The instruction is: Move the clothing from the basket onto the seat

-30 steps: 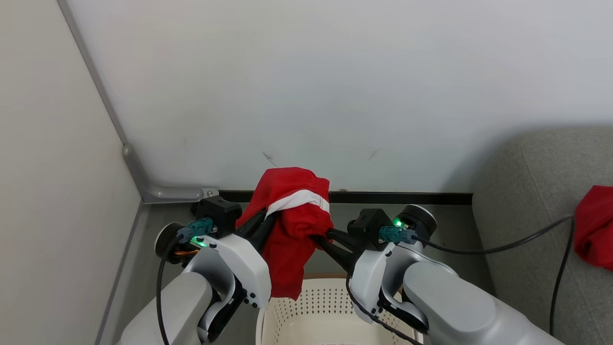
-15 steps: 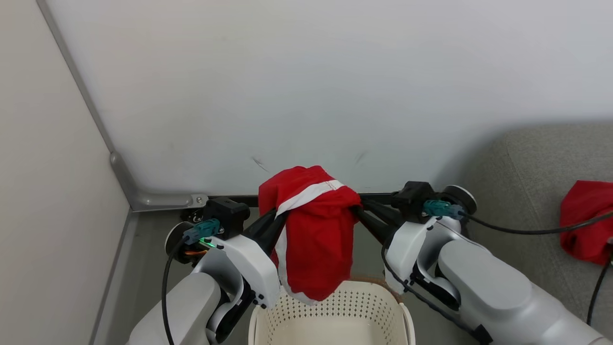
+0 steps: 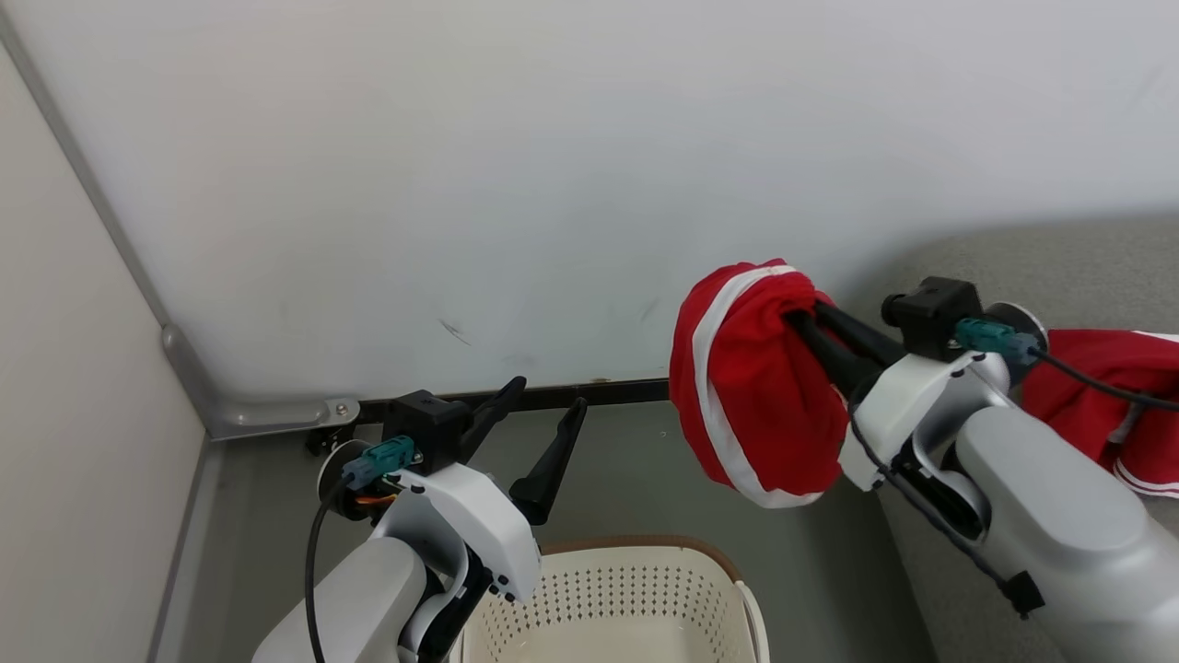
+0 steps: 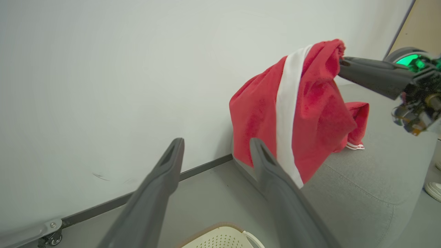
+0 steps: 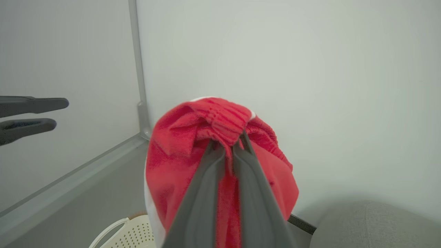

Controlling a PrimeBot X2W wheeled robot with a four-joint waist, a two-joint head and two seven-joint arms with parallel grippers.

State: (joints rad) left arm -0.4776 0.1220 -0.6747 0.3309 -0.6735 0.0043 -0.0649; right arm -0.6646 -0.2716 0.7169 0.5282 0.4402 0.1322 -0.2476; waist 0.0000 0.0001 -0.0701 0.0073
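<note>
Nearly there, the right pincer (image 3: 798,314) pinches a red garment (image 3: 755,405), another garment (image 3: 1105,387) lying on the seat (image 4: 361,193) behind it; the left pincer (image 3: 548,394) hangs spread above the basket (image 3: 626,543).

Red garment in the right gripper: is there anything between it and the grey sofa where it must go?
Nothing visible blocks it. The garment hangs from the shut right gripper, just beside the sofa's edge. A second red garment already lies on the sofa, farther along, out of the way.
</note>
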